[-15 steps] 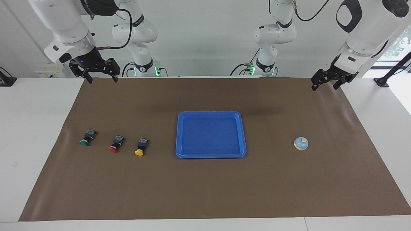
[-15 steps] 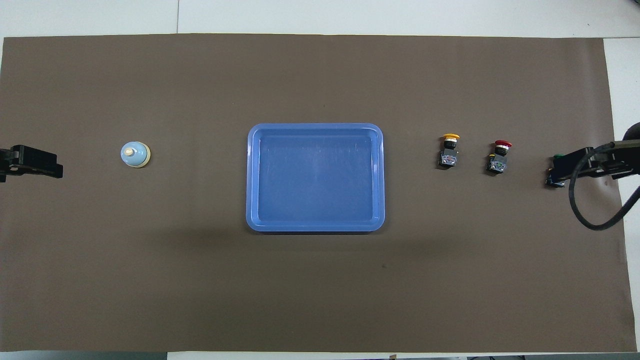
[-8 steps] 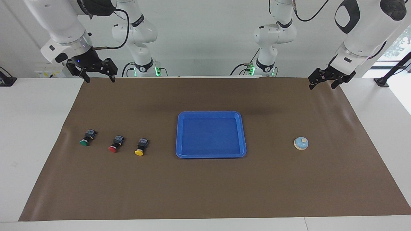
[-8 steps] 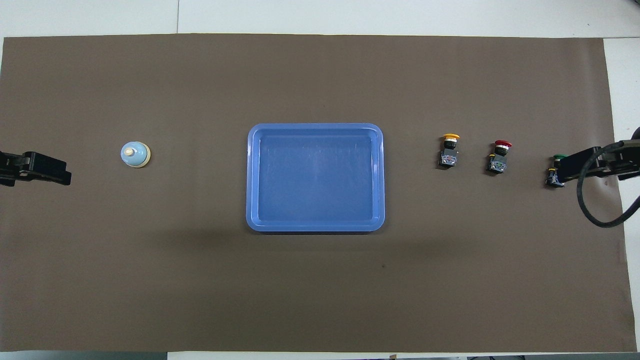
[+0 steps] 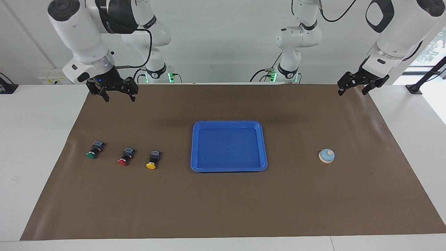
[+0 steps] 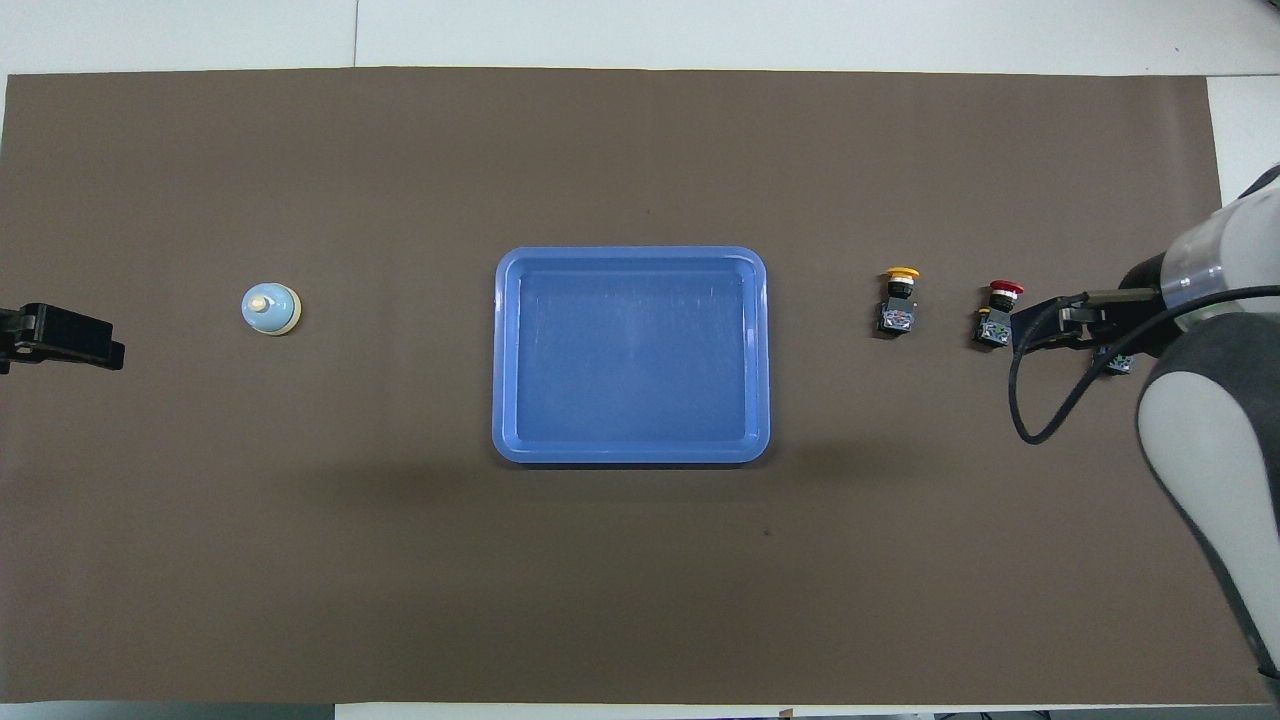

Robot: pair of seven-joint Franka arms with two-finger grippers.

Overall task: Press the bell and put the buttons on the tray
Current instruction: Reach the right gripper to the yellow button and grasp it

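The worktop carries a brown mat with the tray at its middle, still bare, so none of the task looks done yet. The bell sits well apart from the tray toward the left arm's end; the three buttons lie in a row toward the right arm's end, the yellow button nearest the tray, then the red button, then the green button. Each lies on its side, its long axis running roughly toward and away from the robots, cap pointing away from them. The right gripper hangs in the air with jaws spread wide and nothing in them, high over the row by the red and green buttons; from overhead it covers the green one and reaches beside the red. The left gripper is raised over the mat's end on its own side, about halfway along, jaws likewise wide and empty, with the bell a little way in toward the tray. The split seems plain: the right arm is the nearer one for the buttons, the left for the bell. To take a button the right jaws would need to come down and close across its narrow body, not along its length.
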